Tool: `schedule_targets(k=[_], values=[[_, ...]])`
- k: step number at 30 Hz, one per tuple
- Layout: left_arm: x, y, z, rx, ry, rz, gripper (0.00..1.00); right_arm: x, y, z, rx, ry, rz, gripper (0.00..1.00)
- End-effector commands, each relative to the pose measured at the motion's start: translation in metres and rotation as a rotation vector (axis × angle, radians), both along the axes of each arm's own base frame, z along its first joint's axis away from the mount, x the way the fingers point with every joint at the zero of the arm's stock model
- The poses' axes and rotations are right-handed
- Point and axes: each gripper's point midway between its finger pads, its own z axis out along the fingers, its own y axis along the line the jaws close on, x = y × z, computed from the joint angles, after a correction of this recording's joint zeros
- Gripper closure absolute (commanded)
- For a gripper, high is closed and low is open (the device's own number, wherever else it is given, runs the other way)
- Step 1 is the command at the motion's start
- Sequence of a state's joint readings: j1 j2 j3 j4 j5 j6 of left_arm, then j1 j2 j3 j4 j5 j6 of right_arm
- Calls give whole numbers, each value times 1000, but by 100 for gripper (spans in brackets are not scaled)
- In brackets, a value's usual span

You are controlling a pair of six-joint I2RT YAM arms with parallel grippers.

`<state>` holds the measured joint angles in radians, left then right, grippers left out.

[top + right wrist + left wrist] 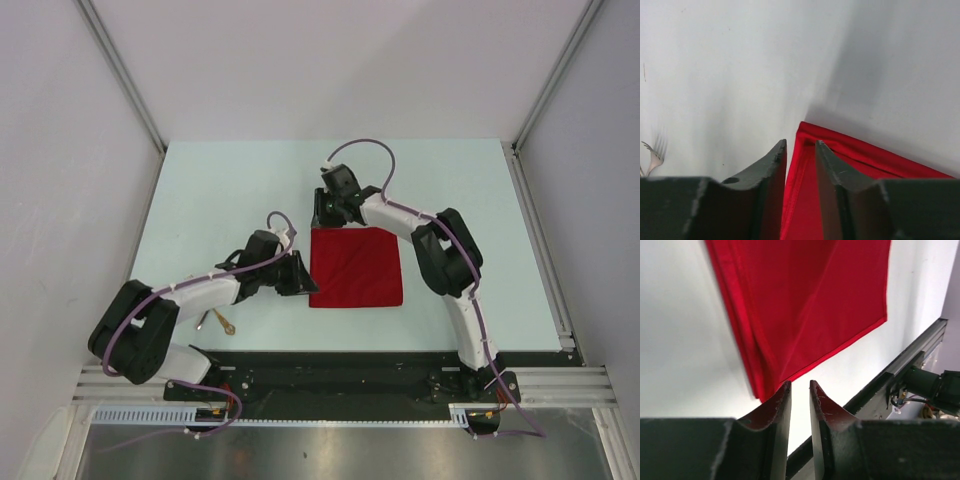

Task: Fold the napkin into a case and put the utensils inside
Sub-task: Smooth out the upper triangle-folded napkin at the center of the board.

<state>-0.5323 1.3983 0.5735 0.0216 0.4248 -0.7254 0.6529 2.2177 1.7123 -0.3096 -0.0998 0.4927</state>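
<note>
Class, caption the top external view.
Left gripper and right gripper at left corners of the red napkin; utensils lie near the left arm.

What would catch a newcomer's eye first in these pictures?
The bright red napkin, folded flat at the table's centre. The right gripper stands over its far left corner, the left gripper at its near left corner; gold utensils lie beside the left arm.
</note>
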Motion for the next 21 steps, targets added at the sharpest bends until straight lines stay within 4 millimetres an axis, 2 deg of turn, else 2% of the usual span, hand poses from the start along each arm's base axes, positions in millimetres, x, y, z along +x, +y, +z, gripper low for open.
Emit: schedule_targets(k=[1,2,4,5,6,7,8,9,10,12,13,15,19,21], values=[[13,-18,34,-88,-59,-22,74,17,-17,61,66,-80,-16,62],[13,-20,35,-91,-61,-28,73,16,-24,77,77,-96,-23,58],[13,-26,37,-101,-59,-48,71,12,-45,77,70,-79,-39,52],[13,-27,35,-99,-55,-55,71,7,-52,93,91,-96,-39,50],[12,-29,34,-101,-50,-63,71,-1,-65,77,82,-67,-47,47],[12,-30,28,-95,-34,-65,71,4,-82,76,97,-63,-71,46],[12,-31,26,-94,-30,-66,72,-2,-86,79,137,-56,-49,46],[13,-31,23,-92,-28,-63,74,2,-94,87,183,-84,-61,46],[13,-30,16,-77,-19,-63,75,-4,-111,72,210,-38,-68,46],[13,-29,9,-63,-11,-62,76,-1,-125,67,249,-30,-70,52],[14,-28,6,-55,-10,-62,77,-2,-135,57,261,-4,-71,55],[14,-26,0,-39,-6,-59,77,-1,-141,48,269,6,-60,61],[11,-20,-13,-5,10,-55,78,-5,-146,30,320,48,-54,67],[10,-18,-19,6,18,-47,79,1,-149,28,338,27,-60,71]])
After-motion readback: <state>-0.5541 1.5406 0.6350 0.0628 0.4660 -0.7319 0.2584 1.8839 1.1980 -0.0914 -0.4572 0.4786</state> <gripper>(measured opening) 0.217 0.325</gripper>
